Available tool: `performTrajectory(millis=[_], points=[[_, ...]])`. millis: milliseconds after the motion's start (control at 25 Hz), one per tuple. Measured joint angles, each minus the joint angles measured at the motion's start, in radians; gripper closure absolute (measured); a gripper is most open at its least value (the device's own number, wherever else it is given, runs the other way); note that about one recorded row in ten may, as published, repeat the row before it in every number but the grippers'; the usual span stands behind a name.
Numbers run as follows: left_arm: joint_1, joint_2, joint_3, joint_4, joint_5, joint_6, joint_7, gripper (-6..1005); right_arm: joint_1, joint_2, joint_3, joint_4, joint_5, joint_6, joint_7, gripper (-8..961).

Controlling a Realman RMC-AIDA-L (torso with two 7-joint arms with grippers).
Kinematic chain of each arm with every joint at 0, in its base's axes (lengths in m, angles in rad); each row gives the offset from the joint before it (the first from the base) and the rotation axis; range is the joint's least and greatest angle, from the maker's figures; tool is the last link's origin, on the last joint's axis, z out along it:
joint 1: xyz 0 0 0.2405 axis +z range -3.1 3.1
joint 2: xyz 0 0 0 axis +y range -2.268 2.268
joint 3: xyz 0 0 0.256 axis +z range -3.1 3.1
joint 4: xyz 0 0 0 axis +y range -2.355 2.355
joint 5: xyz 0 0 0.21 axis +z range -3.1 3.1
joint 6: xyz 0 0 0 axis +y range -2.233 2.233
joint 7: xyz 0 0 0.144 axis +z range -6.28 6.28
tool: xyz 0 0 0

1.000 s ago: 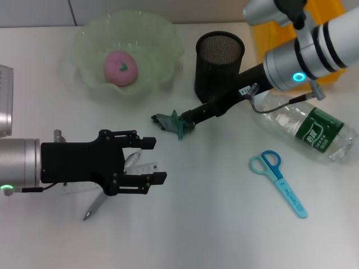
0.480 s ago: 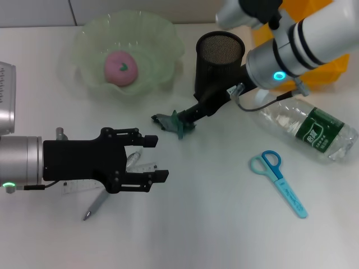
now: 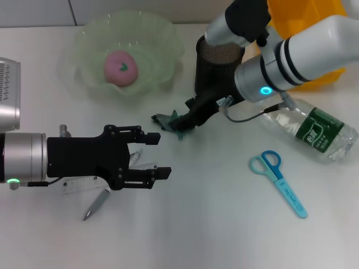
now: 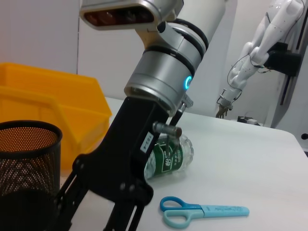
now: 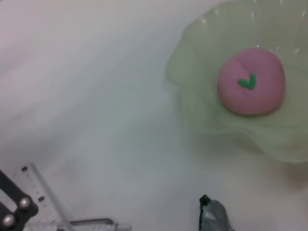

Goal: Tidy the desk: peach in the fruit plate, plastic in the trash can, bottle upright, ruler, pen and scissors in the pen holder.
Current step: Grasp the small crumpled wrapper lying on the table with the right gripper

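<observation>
From the head view, the white desk has much free surface in the front middle, and the things stand along its far side and its right side. The left gripper hangs low over the front left part, its black fingers spread wide and holding nothing. Under it lie the transparent plastic ruler and the grey pen, whose long axis runs from front left to back right. The right gripper reaches down in front of the black mesh pen holder; its fingers are open above the crumpled dark green plastic scrap, which is at the desk surface. The pink peach lies in the pale green wavy fruit plate at the back left. The clear bottle with green label lies on its side at the right, and the blue scissors lie in front of it, handles towards the back. A yellow bin stands behind the right arm.

In the left wrist view, the right arm fills the middle, with the pen holder, the bottle, the scissors and the yellow bin around it.

In the right wrist view, the peach sits in the fruit plate, well apart from the ruler; the scrap shows at the frame edge.
</observation>
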Motion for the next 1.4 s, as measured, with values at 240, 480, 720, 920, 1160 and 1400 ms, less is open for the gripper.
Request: performTrajectory(millis=[240,480,720,920,1160,1400], points=[[-0.003,0.001,0.0,-0.003,0.001,-0.015,0.0,253,0.002,0.0,-0.027,0.028,0.035,0.04,0.001,210],[-0.005,0.002,0.0,-0.003,0.001,-0.019,0.0,253,0.004,0.0,-0.064,0.038,0.061,0.066,0.003,210],[-0.009,0.002,0.0,-0.004,0.001,-0.023,-0.001,254,0.01,0.0,-0.104,0.048,0.078,0.094,0.009,210],[-0.01,0.001,0.0,-0.004,0.002,-0.028,-0.001,254,0.011,0.0,-0.104,0.055,0.088,0.095,0.009,210],[-0.014,0.0,0.0,-0.006,0.004,-0.037,-0.001,254,0.011,0.0,-0.118,0.064,0.095,0.116,0.009,211],[-0.016,0.0,0.0,-0.006,0.006,-0.037,-0.001,255,0.011,0.0,-0.133,0.065,0.1,0.117,0.009,217]])
